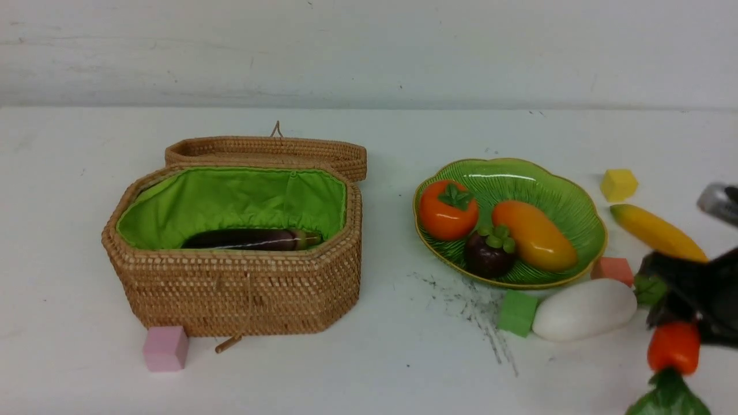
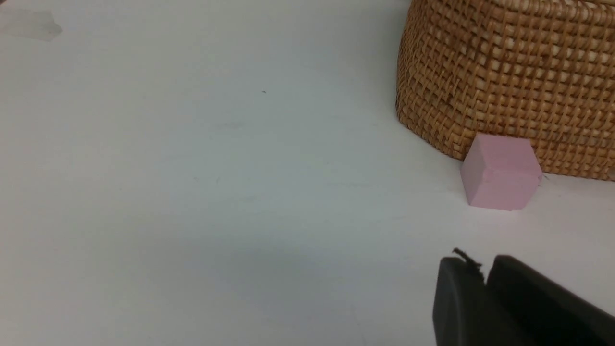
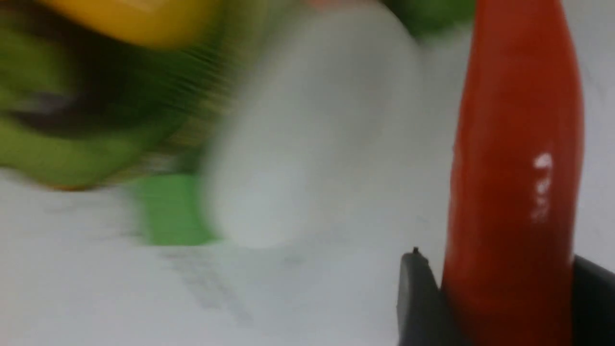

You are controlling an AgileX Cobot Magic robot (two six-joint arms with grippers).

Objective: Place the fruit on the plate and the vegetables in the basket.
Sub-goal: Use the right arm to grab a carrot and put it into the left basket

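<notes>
Red-orange and glossy, the carrot (image 3: 519, 158) is pinched between the right jaws (image 3: 504, 288), its body reaching out past them. Near those jaws the radish (image 1: 585, 309) lies on the tabletop (image 1: 403, 369); beyond them is the banana (image 1: 657, 231). Farther left of them, the plate (image 1: 588, 230) holds the persimmon (image 1: 448, 211), mangosteen (image 1: 489, 255) and mango (image 1: 535, 236). The left jaws (image 2: 483, 283) hang near the basket (image 1: 230, 294), almost pressed together; inside it lies the eggplant (image 1: 242, 239).

Scuffed white wall (image 1: 369, 52), pale tabletop (image 1: 230, 374) with dark smudges
</notes>
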